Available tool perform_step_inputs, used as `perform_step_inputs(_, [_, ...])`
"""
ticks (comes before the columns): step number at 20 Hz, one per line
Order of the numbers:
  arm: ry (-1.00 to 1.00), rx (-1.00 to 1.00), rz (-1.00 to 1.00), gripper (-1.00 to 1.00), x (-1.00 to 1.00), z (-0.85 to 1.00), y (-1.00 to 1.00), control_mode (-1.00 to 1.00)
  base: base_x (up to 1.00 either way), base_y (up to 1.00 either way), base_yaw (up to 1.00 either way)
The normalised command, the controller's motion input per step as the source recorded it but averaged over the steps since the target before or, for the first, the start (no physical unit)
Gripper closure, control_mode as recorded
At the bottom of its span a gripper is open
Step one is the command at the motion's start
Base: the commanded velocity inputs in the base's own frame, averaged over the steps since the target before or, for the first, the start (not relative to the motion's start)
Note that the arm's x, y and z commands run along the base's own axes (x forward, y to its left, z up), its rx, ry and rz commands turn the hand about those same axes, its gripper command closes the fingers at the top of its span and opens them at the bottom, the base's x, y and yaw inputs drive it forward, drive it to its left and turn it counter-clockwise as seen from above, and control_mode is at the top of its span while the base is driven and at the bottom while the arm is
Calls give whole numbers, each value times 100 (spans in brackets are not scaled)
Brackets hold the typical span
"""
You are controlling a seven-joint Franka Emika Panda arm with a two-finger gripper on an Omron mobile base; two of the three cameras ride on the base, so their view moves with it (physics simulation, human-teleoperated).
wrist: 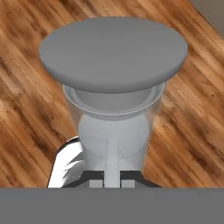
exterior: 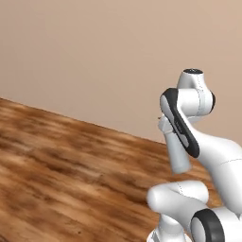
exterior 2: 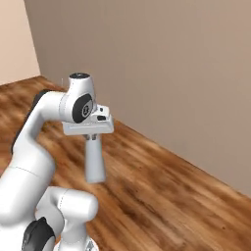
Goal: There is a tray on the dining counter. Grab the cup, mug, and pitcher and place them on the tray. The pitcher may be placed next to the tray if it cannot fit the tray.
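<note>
Below the tool [exterior 2: 93, 138], hanging straight down from it, is the pitcher [exterior 2: 95, 162]: a slim grey-silver vessel held by its upper end, its long axis vertical, its base well clear of the floor [exterior 2: 162, 196]. In the right base view it shows as a smooth, slightly tapering cylinder with a rounded lower end; in the left base view the same grey body [exterior: 178, 153] hangs down beside the dark-edged forearm. The hand view looks along that axis from above: a thin handle at the tool, and the broad flat matte-grey disc of the lid nearest the camera, with the translucent rim and body below it. The pitcher therefore lies dead ahead of the tool, along its own line of sight, not off to either side.

The tool is closed on the pitcher's handle; a thin pale strip of the vessel runs up between the two dark tips at the bottom of the hand view.

The finish reads as dull metal or frosted plastic, smooth and without markings, so the hold probably rests on friction at a narrow, slippery neck.

Around it is only brown wood-plank floor with streaky grain and a plain beige wall [exterior 2: 162, 73]. My judgement is that the pitcher is in transit, and that setting it down will need its base brought level over the surface, with the long axis kept upright.
</note>
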Motion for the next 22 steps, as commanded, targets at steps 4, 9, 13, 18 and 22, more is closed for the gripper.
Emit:
perform_step_inputs(4, [0, 0, 0, 100, 0, 0, 0, 100, 100, 0, 59])
perform_step_inputs(9, [0, 0, 0, 100, 0, 0, 0, 100, 100, 0, 58])
perform_step_inputs(13, [0, 0, 0, 100, 0, 0, 0, 100, 100, 0, 56])
perform_step_inputs(18, [0, 0, 0, 100, 0, 0, 0, 100, 100, -3, 52])
perform_step_inputs(22, [0, 0, 0, 100, 0, 0, 0, 100, 100, -16, 40])
